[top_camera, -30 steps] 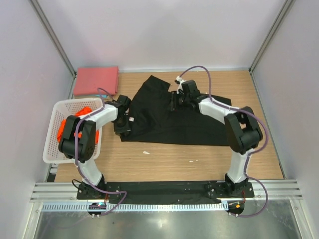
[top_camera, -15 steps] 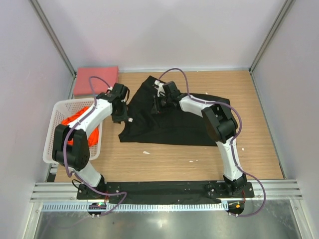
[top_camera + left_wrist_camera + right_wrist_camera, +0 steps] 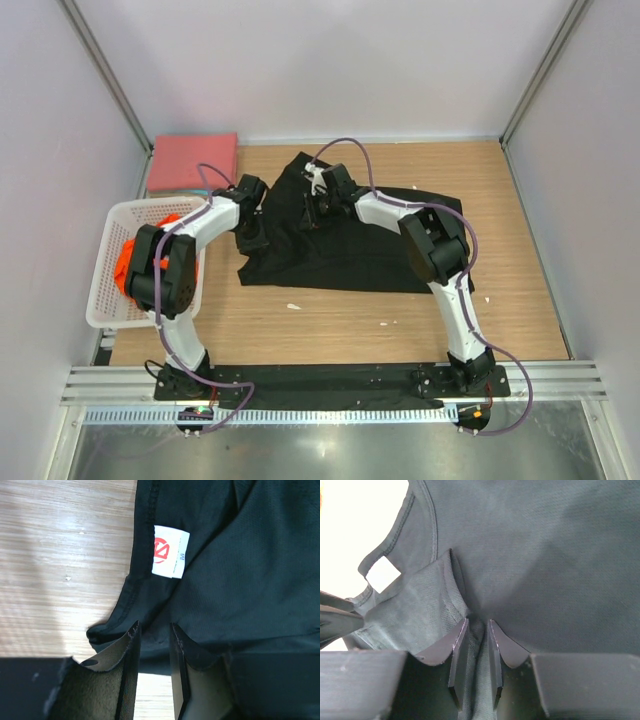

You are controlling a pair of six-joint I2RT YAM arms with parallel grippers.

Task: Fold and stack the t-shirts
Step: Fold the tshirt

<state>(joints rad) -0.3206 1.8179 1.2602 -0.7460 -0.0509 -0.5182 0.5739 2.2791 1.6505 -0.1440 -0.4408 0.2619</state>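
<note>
The black t-shirt (image 3: pixel 350 250) lies spread across the middle of the table, with a white size label (image 3: pixel 170 551) inside its collar. My left gripper (image 3: pixel 252 235) sits at the shirt's left edge. In the left wrist view the left gripper (image 3: pixel 152 627) is part open near the collar, with black cloth between the tips. My right gripper (image 3: pixel 312 212) rests on the upper left of the shirt. The right wrist view shows the right gripper (image 3: pixel 477 622) closing on a raised ridge of black cloth. A pinkish-red t-shirt (image 3: pixel 193 162) lies folded at the back left. An orange t-shirt (image 3: pixel 130 258) fills the basket.
A white mesh basket (image 3: pixel 105 300) stands at the left edge beside the left arm. Small white scraps (image 3: pixel 293 306) lie on the wood in front of the black shirt. White walls enclose the table on three sides.
The right gripper has swept left across the black shirt to its upper left part and narrowed onto a fold. The left gripper shifted slightly along the shirt's left edge.
</note>
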